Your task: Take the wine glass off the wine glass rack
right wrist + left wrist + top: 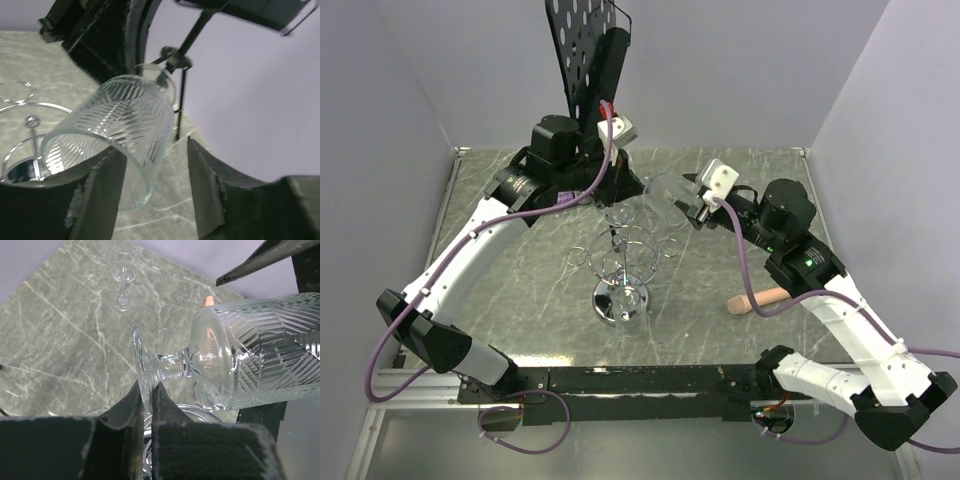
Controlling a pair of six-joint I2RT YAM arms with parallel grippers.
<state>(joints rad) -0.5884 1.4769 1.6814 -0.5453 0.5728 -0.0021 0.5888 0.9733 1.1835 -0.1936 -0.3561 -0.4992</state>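
Observation:
The wine glass (665, 195) lies on its side in the air above the back of the chrome wine glass rack (622, 262). My left gripper (148, 386) is shut on the rim of the glass's round foot (141, 362), stem pointing right. The ribbed bowl (120, 130) reaches between the fingers of my right gripper (155, 150), which is open. Its left finger (102, 195) sits against the bowl's rim. A clear gap separates the glass from the right finger (205, 185). In the top view my right gripper (688, 198) meets the glass from the right.
A black perforated music stand (585, 50) rises behind the left arm, its post (182, 100) close behind the glass. A second clear glass (123, 277) stands on the marble table (500, 240). A pinkish stick (755, 300) lies at the right. The rack's shiny base (623, 305) sits mid-table.

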